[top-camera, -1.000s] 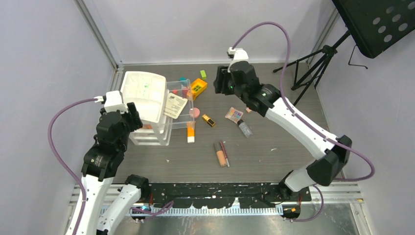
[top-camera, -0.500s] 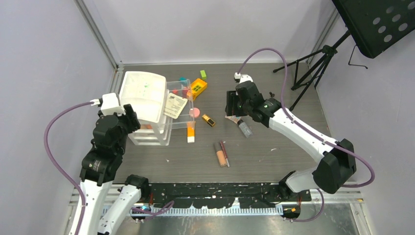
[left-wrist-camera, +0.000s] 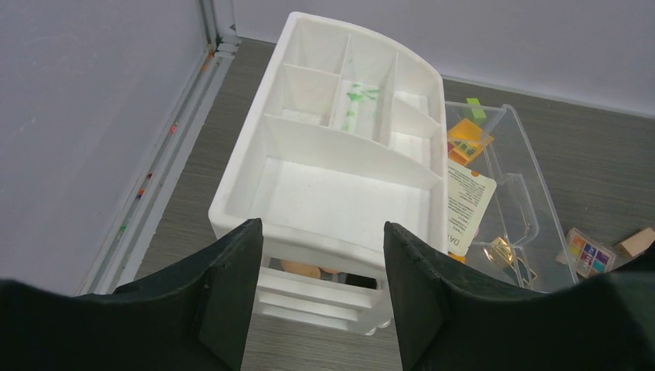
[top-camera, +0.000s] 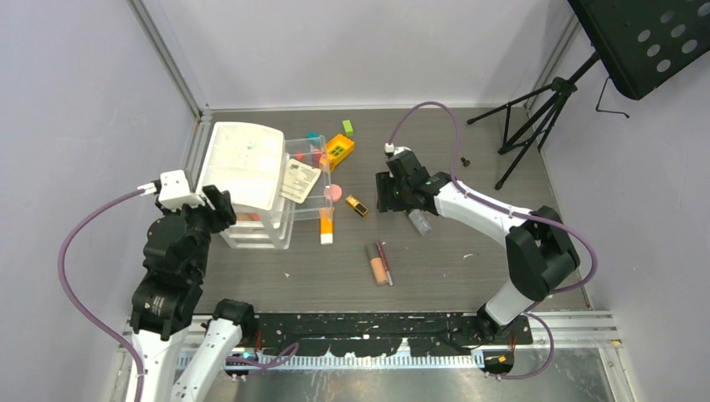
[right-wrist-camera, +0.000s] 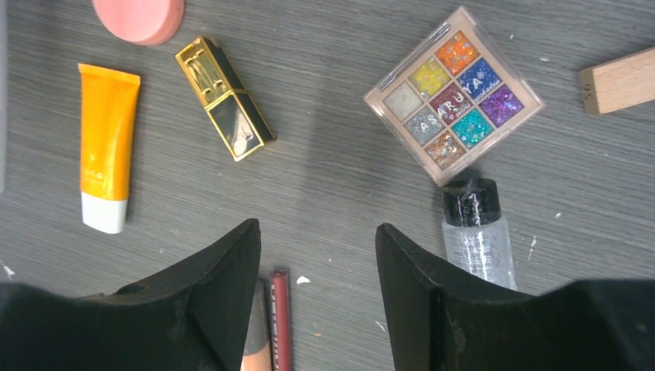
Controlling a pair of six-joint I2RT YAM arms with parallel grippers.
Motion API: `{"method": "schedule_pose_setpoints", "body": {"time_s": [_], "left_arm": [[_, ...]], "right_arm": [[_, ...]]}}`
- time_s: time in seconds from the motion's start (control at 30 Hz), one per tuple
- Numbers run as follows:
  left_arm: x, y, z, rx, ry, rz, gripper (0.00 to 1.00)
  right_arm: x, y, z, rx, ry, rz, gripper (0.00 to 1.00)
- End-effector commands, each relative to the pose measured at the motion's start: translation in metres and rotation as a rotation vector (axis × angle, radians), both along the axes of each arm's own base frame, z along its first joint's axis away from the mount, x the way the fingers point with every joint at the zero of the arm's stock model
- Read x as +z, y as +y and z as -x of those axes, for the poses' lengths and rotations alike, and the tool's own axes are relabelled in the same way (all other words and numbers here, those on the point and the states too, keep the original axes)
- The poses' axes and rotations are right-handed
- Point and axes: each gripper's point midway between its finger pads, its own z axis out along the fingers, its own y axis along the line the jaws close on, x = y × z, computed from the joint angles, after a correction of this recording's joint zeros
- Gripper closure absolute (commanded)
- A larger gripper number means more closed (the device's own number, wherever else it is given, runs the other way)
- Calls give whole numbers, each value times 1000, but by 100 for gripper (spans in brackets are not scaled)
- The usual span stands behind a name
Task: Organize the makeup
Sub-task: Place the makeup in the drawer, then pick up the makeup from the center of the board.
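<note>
Fingers (right-wrist-camera: 224, 297) of the right gripper (right-wrist-camera: 313, 236) stand apart with nothing between them, over the table (right-wrist-camera: 324, 162) amid the makeup. On one side lie the gold-black lipstick (right-wrist-camera: 225, 98) and the orange tube with white cap (right-wrist-camera: 106, 147), on the other the glitter eyeshadow palette (right-wrist-camera: 454, 94) touching a clear black-capped tube (right-wrist-camera: 479, 232). A red pencil (right-wrist-camera: 279, 317) lies beside a beige tube (right-wrist-camera: 255, 357), and a pink compact (right-wrist-camera: 140, 17) lies beyond the lipstick. The left gripper (left-wrist-camera: 320, 232), likewise spread and empty, hangs over the near wall of the white organizer (left-wrist-camera: 232, 197), with a clear bin (left-wrist-camera: 525, 193) alongside.
</note>
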Motion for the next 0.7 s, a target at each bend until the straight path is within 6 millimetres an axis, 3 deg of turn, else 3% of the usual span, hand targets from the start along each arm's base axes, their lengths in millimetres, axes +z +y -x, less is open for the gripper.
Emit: {"method": "schedule_pose_setpoints", "body": {"time_s": [0.0,0.2,0.47,0.67], "left_arm": [[31,5,-4,34,-58,18,39],[50,6,-16,56,-72,19,38],[67,5,-43,71,-55,-20,35],[66,7,-55,98,-46,-46,32]], "right_arm": [[16,14,-21,19,-73,-39,39],[9,22,-24,57,-66,-42,38],[8,54,-34,131,-73,-152,32],[5,74,-41,191,-89,-217,32]]}}
